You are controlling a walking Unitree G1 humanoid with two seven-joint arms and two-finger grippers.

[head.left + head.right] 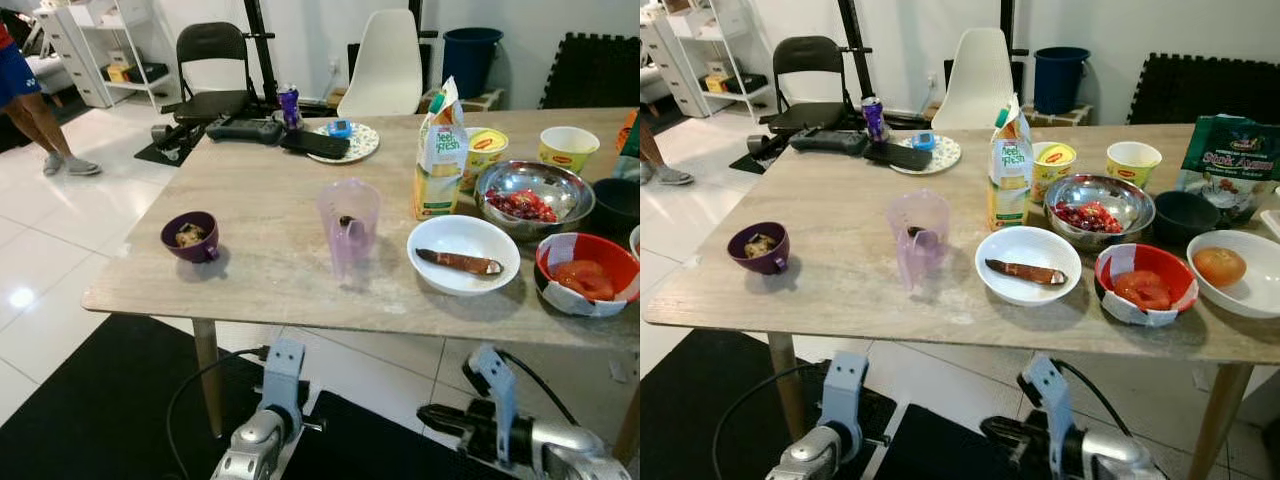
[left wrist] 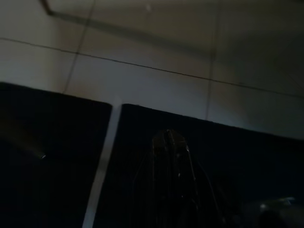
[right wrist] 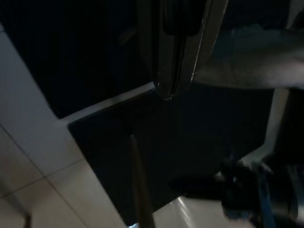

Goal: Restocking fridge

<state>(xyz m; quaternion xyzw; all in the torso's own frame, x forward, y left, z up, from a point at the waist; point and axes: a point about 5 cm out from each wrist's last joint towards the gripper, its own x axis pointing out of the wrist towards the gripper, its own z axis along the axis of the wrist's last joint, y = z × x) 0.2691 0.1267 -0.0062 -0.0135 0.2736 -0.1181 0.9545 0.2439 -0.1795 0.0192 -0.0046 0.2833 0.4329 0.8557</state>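
Observation:
A wooden table (image 1: 260, 190) holds the food: a green-and-white juice carton (image 1: 440, 150), a steel bowl (image 1: 530, 200) of red pieces, a white bowl (image 1: 463, 255) with a brown root, and a red bowl (image 1: 587, 275) of tomato. Another white bowl (image 1: 1240, 270) holds a round orange fruit. Nearer the table's left stand a clear lilac jug (image 1: 348, 225) and a purple cup (image 1: 192, 237). Both arms hang below the near table edge. In the dark wrist views, my left gripper (image 2: 168, 137) and right gripper (image 3: 170, 92) point at the floor, fingers pressed together, holding nothing.
Two yellow noodle cups (image 1: 568, 148), a green snack bag (image 1: 1232, 160) and a dark bowl (image 1: 1188, 212) sit at the back right. A controller (image 1: 243, 128) and a plate (image 1: 350, 140) lie at the far edge. Behind stand two chairs (image 1: 385, 65), a blue bin (image 1: 470, 55) and a person's legs (image 1: 40, 120). Black mats (image 1: 90, 410) cover the floor.

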